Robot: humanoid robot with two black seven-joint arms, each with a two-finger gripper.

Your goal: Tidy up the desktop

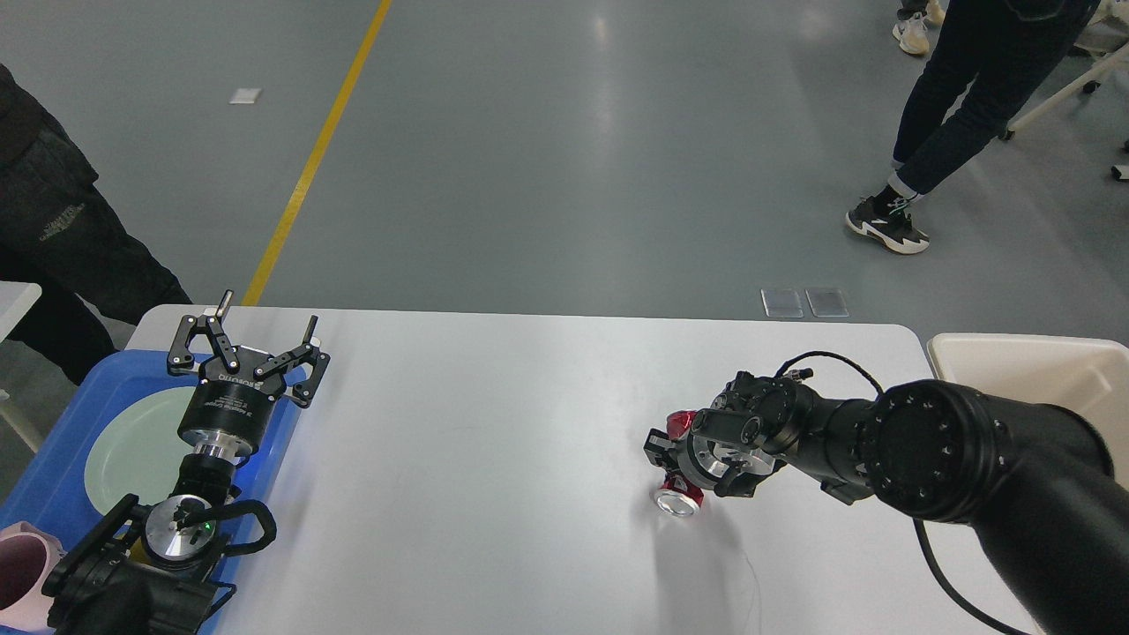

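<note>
The desktop (494, 423) is a wide white tabletop with rounded corners. A crushed red can (677, 503) lies on it right of centre, its silver end facing me. My right gripper (699, 466) points down over the can and covers most of it, with its fingers on either side. The fingers press on the can. Above the left end of the desktop, my left gripper (251, 339) is open with nothing between its fingers.
A blue tray (53, 476) at the left edge holds a pale green plate (132, 441) and a pink cup (18, 564). A cream bin (1032, 362) stands past the right end. One person stands at the far left, another walks at the back right.
</note>
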